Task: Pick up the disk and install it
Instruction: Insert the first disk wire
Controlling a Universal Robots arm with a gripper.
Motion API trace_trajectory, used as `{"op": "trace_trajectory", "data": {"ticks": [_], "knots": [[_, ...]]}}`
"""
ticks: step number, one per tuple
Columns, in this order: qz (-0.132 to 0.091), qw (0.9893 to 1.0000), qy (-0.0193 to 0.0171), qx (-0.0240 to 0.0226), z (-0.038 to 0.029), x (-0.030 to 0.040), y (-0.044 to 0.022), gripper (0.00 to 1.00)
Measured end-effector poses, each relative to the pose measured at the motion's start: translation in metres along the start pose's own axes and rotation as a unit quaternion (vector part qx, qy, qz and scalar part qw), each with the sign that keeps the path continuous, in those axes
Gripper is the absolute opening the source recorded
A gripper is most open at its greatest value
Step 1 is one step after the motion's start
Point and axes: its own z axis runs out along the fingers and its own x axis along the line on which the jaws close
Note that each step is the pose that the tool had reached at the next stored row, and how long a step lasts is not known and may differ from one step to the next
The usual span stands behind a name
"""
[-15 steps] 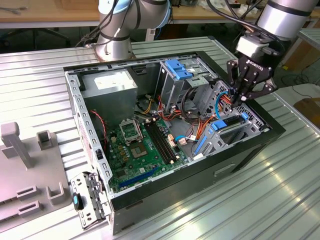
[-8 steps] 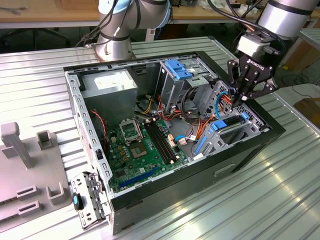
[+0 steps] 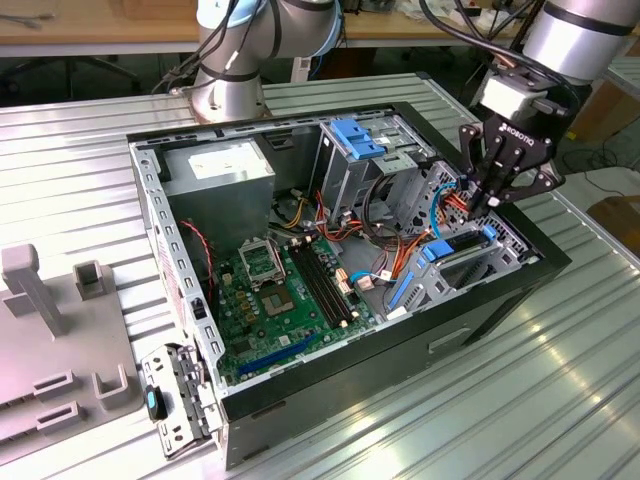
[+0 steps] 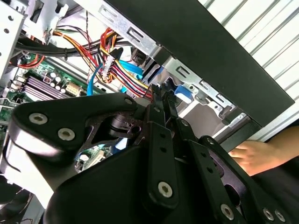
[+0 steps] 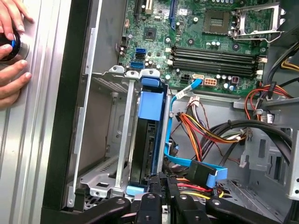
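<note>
The disk [image 5: 148, 144] stands on edge in the metal drive cage [image 5: 105, 140] at the front of the open computer case, with its light-blue carrier rails [image 5: 152, 105] along it. In the exterior view the disk [image 3: 462, 252] sits low in the cage by the case's right wall. My gripper [image 5: 163, 179] is at the disk's near end, fingers drawn together to a narrow gap. It hangs over the cage in the exterior view [image 3: 480, 203], and the second wrist view shows the nearly closed fingertips [image 4: 164, 95] next to a bundle of coloured wires.
Orange, red and yellow power wires [image 5: 201, 130] and a blue data cable [image 5: 205, 172] lie right beside the cage. The motherboard [image 3: 280, 290] covers part of the case floor. A person's hand [image 5: 11, 42] rests on the table outside the case wall. A grey fixture plate [image 3: 60, 350] lies at the exterior view's left.
</note>
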Motion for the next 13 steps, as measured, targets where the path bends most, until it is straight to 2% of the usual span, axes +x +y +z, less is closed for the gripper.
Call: {"op": "trace_trajectory", "data": {"ticks": [3, 5, 6, 11, 13], "knots": [[0.002, 1.0000, 0.0014, -0.0003, 0.0005, 0.0013, 0.0002, 0.17], [0.003, 1.0000, 0.0020, -0.0007, 0.0008, 0.0012, 0.0034, 0.17], [0.006, 1.0000, 0.0036, -0.0011, 0.0017, 0.0010, 0.0046, 0.17], [0.016, 0.9999, 0.0038, -0.0022, 0.0058, 0.0013, 0.0064, 0.17], [0.017, 0.9998, 0.0037, -0.0023, 0.0073, 0.0008, 0.0109, 0.17]]}}
